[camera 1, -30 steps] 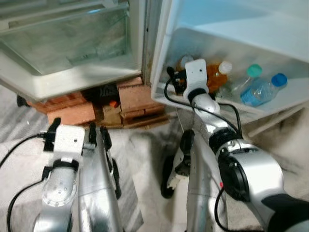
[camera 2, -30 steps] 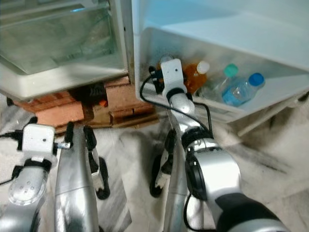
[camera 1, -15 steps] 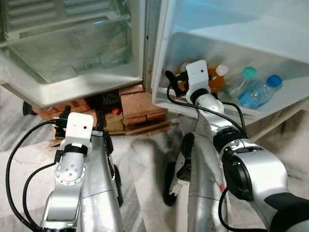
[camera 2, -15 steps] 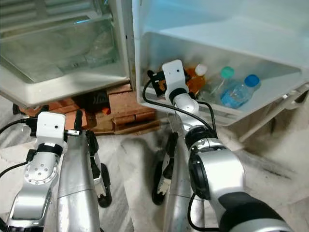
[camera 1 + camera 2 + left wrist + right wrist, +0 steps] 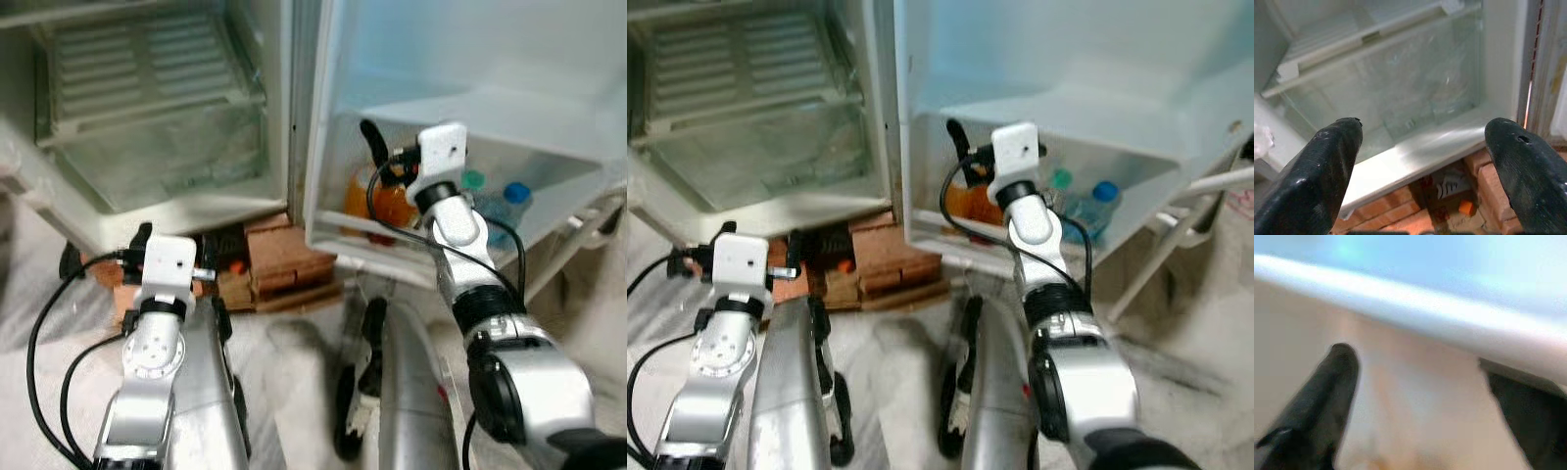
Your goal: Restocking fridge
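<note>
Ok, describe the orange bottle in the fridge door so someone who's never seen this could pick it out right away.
Start at the open fridge door on the right and go down to its bottom door shelf. The orange bottle stands at the shelf's hinge end, just beside the right gripper. Its orange contents set it apart from the clear bottles with a green cap and a blue cap further along.
</note>
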Available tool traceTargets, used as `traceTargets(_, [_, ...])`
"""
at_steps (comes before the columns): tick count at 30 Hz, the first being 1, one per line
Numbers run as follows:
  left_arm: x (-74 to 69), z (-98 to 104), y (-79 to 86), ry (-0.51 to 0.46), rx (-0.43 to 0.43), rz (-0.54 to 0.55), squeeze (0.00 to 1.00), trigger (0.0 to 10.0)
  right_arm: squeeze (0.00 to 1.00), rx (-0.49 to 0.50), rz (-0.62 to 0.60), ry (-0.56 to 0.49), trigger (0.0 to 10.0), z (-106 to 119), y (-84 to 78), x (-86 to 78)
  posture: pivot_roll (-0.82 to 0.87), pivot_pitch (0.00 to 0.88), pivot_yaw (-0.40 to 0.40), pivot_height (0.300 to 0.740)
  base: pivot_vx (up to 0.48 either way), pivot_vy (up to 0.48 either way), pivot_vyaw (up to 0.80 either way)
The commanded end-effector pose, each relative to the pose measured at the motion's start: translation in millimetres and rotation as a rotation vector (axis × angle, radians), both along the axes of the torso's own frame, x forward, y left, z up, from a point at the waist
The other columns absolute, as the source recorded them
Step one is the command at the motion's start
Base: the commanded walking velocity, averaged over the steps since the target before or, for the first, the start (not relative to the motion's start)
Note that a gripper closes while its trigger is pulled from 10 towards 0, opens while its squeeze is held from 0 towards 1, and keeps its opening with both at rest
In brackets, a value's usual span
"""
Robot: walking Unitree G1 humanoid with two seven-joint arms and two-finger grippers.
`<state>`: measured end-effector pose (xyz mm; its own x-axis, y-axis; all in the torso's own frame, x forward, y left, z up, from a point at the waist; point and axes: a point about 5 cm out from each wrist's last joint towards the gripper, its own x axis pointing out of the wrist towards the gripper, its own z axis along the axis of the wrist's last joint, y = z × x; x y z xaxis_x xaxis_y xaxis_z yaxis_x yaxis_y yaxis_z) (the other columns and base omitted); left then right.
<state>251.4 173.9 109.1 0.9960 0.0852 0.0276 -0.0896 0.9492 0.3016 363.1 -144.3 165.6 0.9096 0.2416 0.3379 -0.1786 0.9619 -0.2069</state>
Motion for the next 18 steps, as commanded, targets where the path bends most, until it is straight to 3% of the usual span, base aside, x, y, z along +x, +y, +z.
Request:
traceTargets(1, [-4.7, -7, 2.2, 0.022, -0.003, 0.013, 0.00, 10.0, 1.00, 0.031, -0.013, -0.023, 10.0, 1, -4.6, -7.5, 0.10, 0.087, -0.036, 0.500, 0.000, 0.000, 0.00])
traceTargets(5, [-7.4, -8, 2.5, 0.018, -0.007, 0.017, 0.00, 10.0, 1.00, 0.062, -0.055, 0.004, 10.0, -14, -11.3, -26.7, 0.09, 0.090, -0.046, 0.500, 0.000, 0.000, 0.00])
traceTargets(6, [-8.8, -9, 2.7, 0.018, -0.010, 0.024, 0.00, 10.0, 0.83, 0.077, -0.078, 0.038, 10.0, -25, -12.2, -39.4, 0.09, 0.092, -0.049, 0.500, 0.000, 0.000, 0.00])
traceTargets(7, [-10.6, -10, 2.6, 0.018, -0.013, 0.032, 0.00, 10.0, 0.24, 0.093, -0.094, 0.083, 10.0, -36, -10.9, -53.4, 0.08, 0.095, -0.052, 0.500, 0.000, 0.000, 0.00])
traceTargets(8, [-11.1, -10, 2.4, 0.018, -0.013, 0.033, 0.00, 10.0, 0.00, 0.105, -0.106, 0.112, 10.0, -42, -10.2, -59.7, 0.08, 0.097, -0.053, 0.500, 0.000, 0.000, 0.00])
traceTargets(12, [-12.7, -10, 0.2, 0.018, -0.013, 0.031, 0.00, 10.0, 0.00, 0.082, -0.081, 0.172, 10.0, -57, -1.5, -79.3, 0.08, 0.103, -0.051, 0.500, 0.000, 0.000, 0.00])
traceTargets(13, [-12.6, -10, -0.4, 0.018, -0.013, 0.029, 0.00, 10.0, 0.00, 0.121, -0.067, 0.185, 10.0, -60, 2.6, -84.8, 0.08, 0.106, -0.046, 0.500, 0.000, 0.000, 0.00])
traceTargets(18, [-11.2, -10, 0.9, 0.015, -0.011, 0.028, 0.00, 10.0, 0.00, 0.133, -0.067, 0.195, 10.0, -54, 7.1, -89.5, 0.07, 0.118, -0.034, 0.525, 0.000, 0.000, 0.00])
